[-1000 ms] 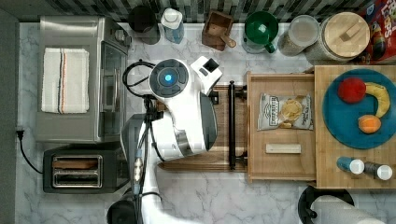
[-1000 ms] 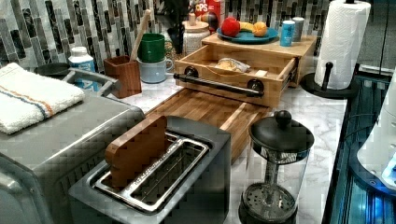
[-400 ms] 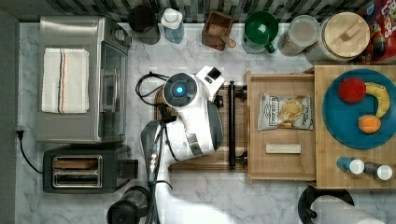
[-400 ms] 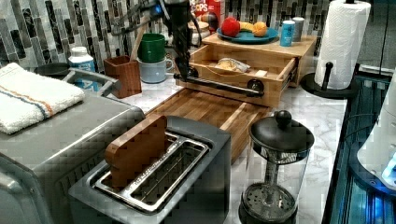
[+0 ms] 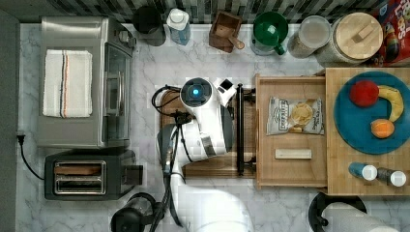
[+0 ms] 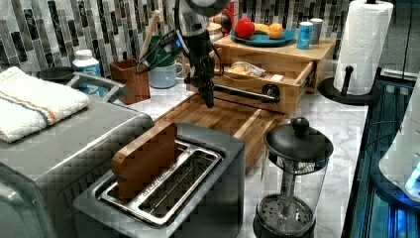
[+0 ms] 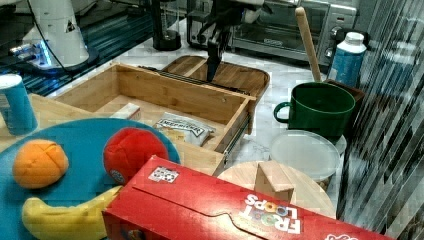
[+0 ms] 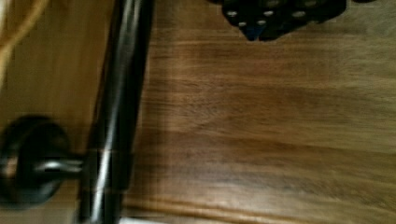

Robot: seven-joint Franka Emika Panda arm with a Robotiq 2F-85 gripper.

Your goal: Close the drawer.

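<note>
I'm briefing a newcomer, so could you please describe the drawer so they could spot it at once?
Find the pale bamboo slab carrying the blue plate at the top view's right. Sliding out from under it is the drawer, a shallow light-wood box holding a snack bag. Unlike the dark board beside it, it has raised rims and a long black bar handle.

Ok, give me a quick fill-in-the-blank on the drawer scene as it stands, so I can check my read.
1. The drawer stands ____, not closed.
2. Its front carries a long ____ bar handle.
3. Inside the drawer lies a ____ bag and a small pale block.
4. The tool hangs over the dark ____ board before the handle.

Missing words: open; black; snack; wooden
</note>
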